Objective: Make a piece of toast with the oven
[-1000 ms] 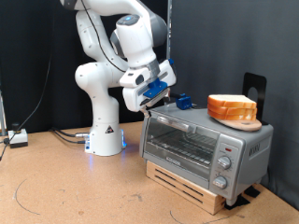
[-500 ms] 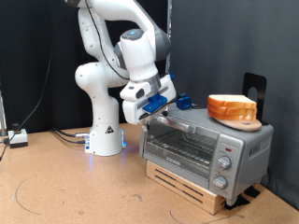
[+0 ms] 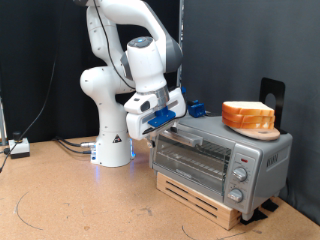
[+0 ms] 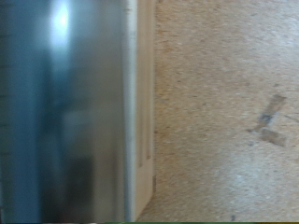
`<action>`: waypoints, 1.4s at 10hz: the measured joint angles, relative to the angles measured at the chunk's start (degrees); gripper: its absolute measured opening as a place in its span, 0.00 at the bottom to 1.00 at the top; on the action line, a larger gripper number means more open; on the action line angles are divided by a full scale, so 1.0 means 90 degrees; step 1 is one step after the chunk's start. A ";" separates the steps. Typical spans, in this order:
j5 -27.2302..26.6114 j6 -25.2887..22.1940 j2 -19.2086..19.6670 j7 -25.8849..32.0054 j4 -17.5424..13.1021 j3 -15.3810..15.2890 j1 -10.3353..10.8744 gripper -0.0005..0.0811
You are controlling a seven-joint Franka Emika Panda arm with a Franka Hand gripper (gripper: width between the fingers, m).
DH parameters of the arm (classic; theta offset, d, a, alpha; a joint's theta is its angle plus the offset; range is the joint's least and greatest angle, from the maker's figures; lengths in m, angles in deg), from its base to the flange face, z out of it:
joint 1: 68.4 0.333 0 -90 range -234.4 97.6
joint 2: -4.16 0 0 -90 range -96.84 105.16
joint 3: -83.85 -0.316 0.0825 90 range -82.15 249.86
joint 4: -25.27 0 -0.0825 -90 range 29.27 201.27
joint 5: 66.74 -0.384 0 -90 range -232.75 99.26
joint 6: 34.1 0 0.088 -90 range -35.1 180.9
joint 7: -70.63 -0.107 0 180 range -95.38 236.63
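Observation:
The silver oven (image 3: 258,158) stands on a wooden pallet at the exterior view's right. Its glass door (image 3: 195,160) is tilted a little open at the top. My gripper (image 3: 160,118), with a blue part, is at the door's upper left edge, open. The stack of bread slices lies on a round wooden dish (image 3: 262,131) on the oven's top, right of the gripper. The wrist view shows only the blurred door glass (image 4: 56,112) and the brown tabletop (image 4: 224,112); no fingers show there.
The arm's white base (image 3: 112,145) stands left of the oven. A small blue object (image 3: 198,108) sits on the oven's top near the gripper. A black stand (image 3: 272,95) rises behind the bread. Cables and a box (image 3: 17,148) lie at far left.
The gripper has moved down and to the left along the oven's front top edge, and the door's top has tilted outward with it.

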 joint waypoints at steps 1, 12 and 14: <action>0.0044 0.0102 0.0154 0.0004 -0.0026 0.0013 -0.0074 0.99; -0.0157 0.0390 0.0678 0.0622 -0.0363 0.0450 -0.0141 0.99; -0.0114 0.0350 0.0690 0.0613 -0.0363 0.0450 -0.0153 0.99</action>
